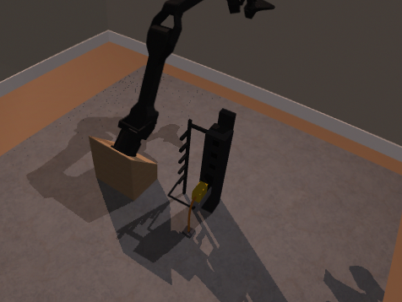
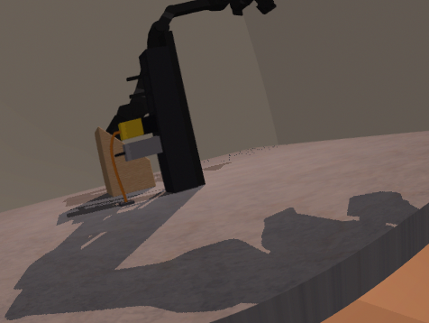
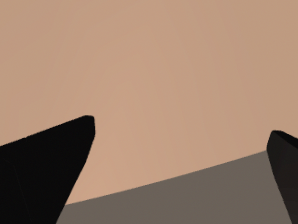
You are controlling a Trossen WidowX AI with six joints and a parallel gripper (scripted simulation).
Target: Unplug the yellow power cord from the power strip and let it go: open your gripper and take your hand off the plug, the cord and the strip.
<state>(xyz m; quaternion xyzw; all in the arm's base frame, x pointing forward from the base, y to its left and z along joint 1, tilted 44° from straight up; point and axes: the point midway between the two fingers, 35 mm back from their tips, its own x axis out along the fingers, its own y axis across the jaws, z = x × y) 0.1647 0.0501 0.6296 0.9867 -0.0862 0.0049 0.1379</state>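
You see the gripper (image 1: 249, 8) high at the top edge of the frame, fingers spread wide with nothing between them, well apart from everything below. The yellow plug (image 1: 200, 191) sits in the lowest socket of the upright black power strip (image 1: 216, 158) near the floor's middle, its orange cord (image 1: 190, 216) dropping to the carpet. The arm's tan base (image 1: 122, 169) stands just left.

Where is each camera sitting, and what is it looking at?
Top: up high, looking down at the strip, yellow plug and arm.
Exterior: low by the floor, looking up at the strip's side; arm rises behind it.
Wrist: on the arm, facing wall and floor; only two wide-apart fingers show.
Top and exterior both show plug, cord and gripper raised far above.
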